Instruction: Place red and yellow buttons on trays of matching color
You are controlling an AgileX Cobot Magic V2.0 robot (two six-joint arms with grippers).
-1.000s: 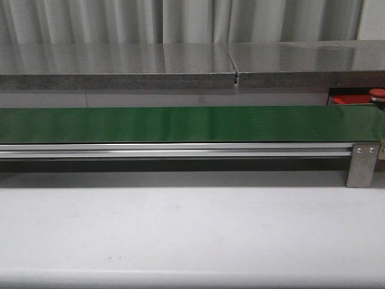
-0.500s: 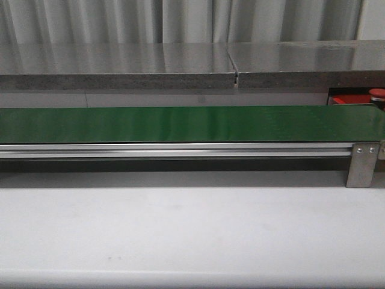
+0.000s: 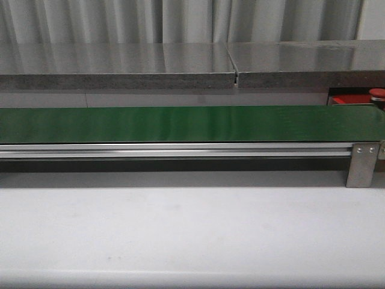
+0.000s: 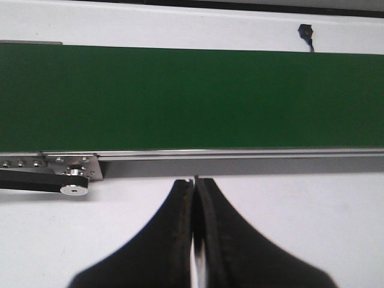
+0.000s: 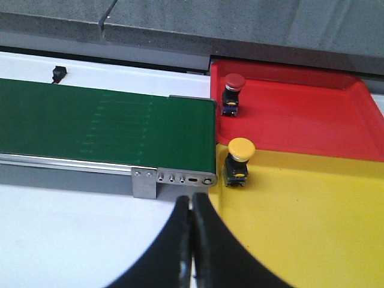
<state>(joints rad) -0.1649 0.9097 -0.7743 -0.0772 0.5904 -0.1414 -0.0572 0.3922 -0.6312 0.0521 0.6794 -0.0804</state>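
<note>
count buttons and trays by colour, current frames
red button: 1
yellow button: 1
red tray: 1
yellow tray: 1
Total: 4
Each button stands on its matching tray, beside the end of the green belt.

We see a red button [image 5: 233,93] with a glossy domed cap on a dark body standing upright on the red tray [image 5: 300,114], close to the tray's edge by the end of the green belt [image 5: 108,129]; in the front view only its cap [image 3: 377,93] and a sliver of that tray [image 3: 346,100] show at the far right behind the belt. A yellow button [image 5: 240,161] of the same build stands upright on the yellow tray [image 5: 300,222], also near the belt's end. The two low-rimmed trays lie side by side, touching along one edge.
</note>
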